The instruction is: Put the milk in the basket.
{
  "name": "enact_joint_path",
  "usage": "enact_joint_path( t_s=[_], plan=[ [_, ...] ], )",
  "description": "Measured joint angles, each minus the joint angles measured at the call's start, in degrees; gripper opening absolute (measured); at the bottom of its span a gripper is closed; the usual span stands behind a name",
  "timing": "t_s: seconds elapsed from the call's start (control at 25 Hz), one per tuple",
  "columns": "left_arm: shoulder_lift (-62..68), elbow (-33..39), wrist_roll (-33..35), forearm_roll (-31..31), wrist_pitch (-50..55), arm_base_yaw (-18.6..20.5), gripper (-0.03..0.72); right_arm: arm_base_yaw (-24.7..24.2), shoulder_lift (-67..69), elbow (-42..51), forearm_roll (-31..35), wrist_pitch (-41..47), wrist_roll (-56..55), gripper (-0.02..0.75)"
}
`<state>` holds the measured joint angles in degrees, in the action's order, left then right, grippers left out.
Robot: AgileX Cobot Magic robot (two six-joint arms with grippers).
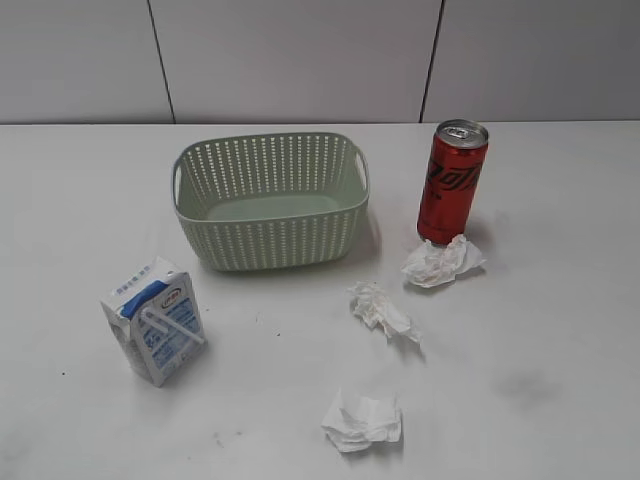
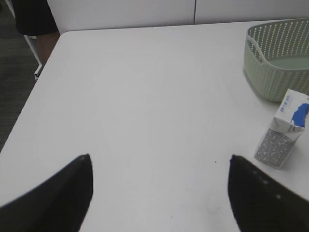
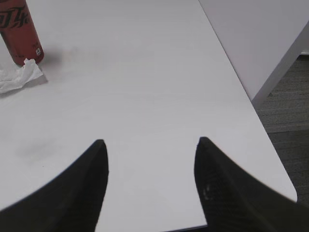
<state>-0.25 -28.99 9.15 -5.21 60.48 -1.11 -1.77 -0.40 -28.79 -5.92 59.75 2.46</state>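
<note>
Small white milk carton with blue print [image 1: 154, 319] stands upright on the white table [image 1: 560, 300], near the empty pale green perforated plastic basket [image 1: 270, 200].

Left gripper [image 2: 159, 164] and right gripper [image 3: 150, 147] hover spread apart, grasping nothing; a red can [image 1: 452, 181] touches crumpled tissue [image 1: 442, 262].

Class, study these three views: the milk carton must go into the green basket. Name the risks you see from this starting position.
1. The milk stands turned at an angle with a straw across its face; the open left gripper might close on corners and tip it.
2. The basket is light-looking plastic; a low carry may nudge its near wall.
3. Crumpled tissues and the red can sit to the right; a right-arm reach might knock them.
</note>
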Motion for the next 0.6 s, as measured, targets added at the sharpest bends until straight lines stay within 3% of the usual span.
enact_joint_path(
  t_s=[0.6],
  plan=[
    [1.3, 0.0, 0.0, -0.1, 0.0, 0.0, 0.648, 0.0, 0.0, 0.0, 0.0, 0.0, 0.0, 0.448]
  ],
)
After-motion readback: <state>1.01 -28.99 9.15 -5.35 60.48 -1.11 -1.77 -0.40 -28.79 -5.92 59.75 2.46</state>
